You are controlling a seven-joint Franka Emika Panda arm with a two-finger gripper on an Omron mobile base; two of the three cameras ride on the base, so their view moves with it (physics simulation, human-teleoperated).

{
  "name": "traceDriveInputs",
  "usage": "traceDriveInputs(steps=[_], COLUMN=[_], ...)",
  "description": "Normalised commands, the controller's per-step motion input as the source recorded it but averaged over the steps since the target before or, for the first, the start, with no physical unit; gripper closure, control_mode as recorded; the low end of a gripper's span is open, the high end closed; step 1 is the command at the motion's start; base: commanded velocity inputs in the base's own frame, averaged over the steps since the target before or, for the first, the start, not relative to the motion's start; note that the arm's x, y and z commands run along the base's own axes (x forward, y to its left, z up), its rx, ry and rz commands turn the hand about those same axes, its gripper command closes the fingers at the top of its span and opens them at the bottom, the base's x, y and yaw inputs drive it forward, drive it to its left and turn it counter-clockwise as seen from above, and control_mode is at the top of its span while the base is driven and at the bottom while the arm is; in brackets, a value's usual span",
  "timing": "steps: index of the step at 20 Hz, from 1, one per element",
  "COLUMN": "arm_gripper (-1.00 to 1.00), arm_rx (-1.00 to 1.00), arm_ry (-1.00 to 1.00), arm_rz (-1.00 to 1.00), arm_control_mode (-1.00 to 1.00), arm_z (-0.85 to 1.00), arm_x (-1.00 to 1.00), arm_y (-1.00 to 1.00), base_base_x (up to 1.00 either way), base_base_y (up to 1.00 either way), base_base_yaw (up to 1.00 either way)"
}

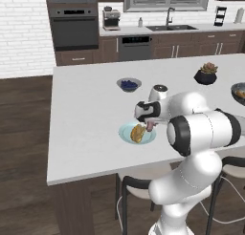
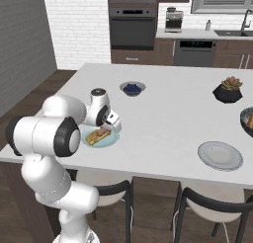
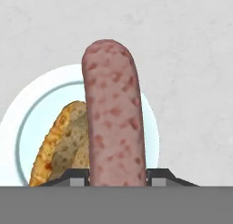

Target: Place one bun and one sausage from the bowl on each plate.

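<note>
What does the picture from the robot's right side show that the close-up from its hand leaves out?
Right base view alone: the empty grey plate, the berry bowl, the plant pot and the dark bowl at the picture's right edge. Hand view alone: the gripper shut on the sausage, seen close. Both: that sausage over the bun on the teal plate.

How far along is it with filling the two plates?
About a quarter done. A bun already lies on the teal plate. The fingers hold a sausage over that plate, not yet released. The grey plate still needs a bun and a sausage from the bowl.
</note>
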Motion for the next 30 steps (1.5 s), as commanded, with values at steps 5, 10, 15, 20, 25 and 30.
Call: traceDriveInputs(steps=[5,10,15,20,25,30], arm_gripper=[1.0,1.0,1.0,1.0,1.0,-1.0], arm_rx=[0.11,0.22,0.08,0.0,0.0,0.01], arm_ry=[0.01,0.0,-0.01,0.0,0.0,0.0], arm_rz=[-0.4,-0.06,-0.07,-0.11,-0.11,-0.04], arm_control_mode=[-1.0,-1.0,-1.0,-1.0,-1.0,-1.0], arm_z=[-0.31,-0.13,-0.13,-0.06,-0.01,-0.09], arm_x=[-0.06,0.05,0.1,0.11,0.16,0.01], arm_y=[-0.12,0.0,-0.01,0.01,0.02,0.04], base_base_x=[0.0,0.0,0.0,0.0,0.0,0.0], base_base_y=[0.0,0.0,0.0,0.0,0.0,0.0], base_base_yaw=[0.0,0.0,0.0,0.0,0.0,0.0])
